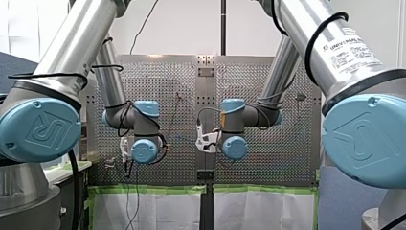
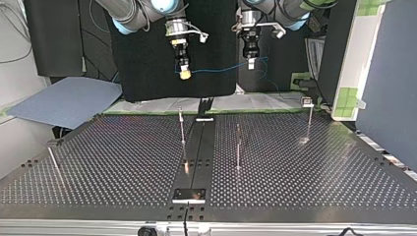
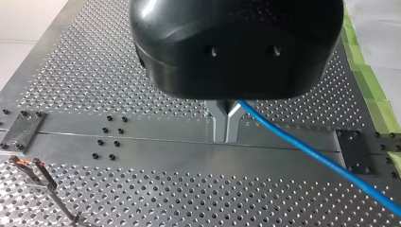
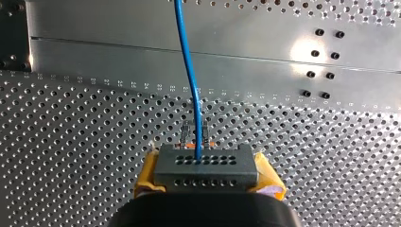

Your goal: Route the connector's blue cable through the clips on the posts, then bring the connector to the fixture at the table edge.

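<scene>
The right gripper (image 4: 206, 178) clamps the grey connector (image 4: 206, 165); the left gripper (image 3: 226, 137) pinches its blue cable (image 3: 307, 150). Both hang upper centre in the top view, above the perforated table (image 2: 98, 162), before black cloth (image 2: 147, 59).

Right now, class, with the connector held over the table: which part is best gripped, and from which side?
Grip the connector across its two short ends, coming from the back, opposite the blue cable. The cable leaves the holed face, so that side should probably stay free. My right gripper holds it that way, a yellow pad on each end.
</scene>
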